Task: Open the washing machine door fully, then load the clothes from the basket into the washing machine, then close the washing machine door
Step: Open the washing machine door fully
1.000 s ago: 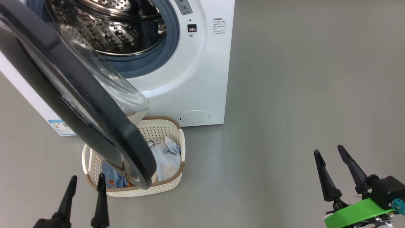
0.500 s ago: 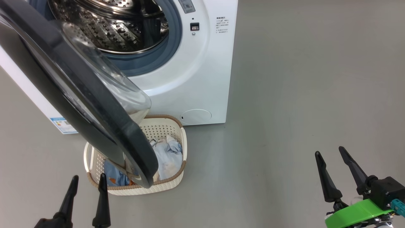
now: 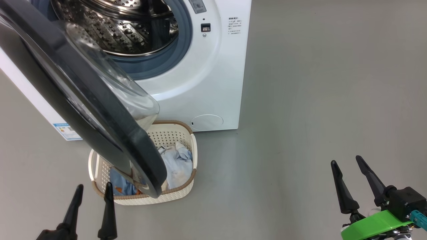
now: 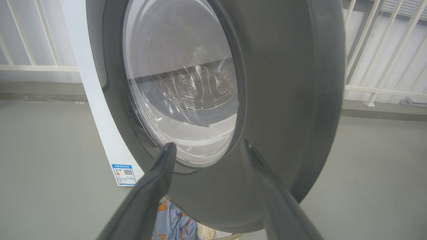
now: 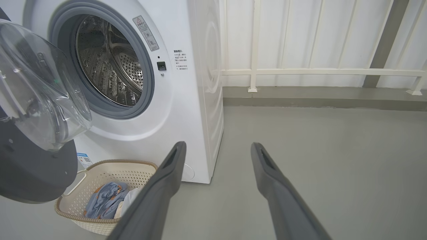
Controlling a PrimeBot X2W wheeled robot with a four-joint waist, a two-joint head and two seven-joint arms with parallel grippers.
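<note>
The white washing machine stands ahead with its steel drum exposed. Its black washing machine door hangs partly open, swung out over the basket, with the glass bowl facing the drum. The cream basket sits on the floor against the machine and holds the clothes, a blue piece with orange patches and a pale one. My left gripper is open and empty just in front of the basket, close to the door's outer face. My right gripper is open and empty far off to the right.
Bare grey floor spreads to the right of the machine. A white railing and a raised kerb run along the wall behind. A blue energy sticker marks the machine's lower left corner.
The head view has shifted slightly, sliding the machine and basket a little right and up. Both grippers stay open; the right one sits marginally lower.
</note>
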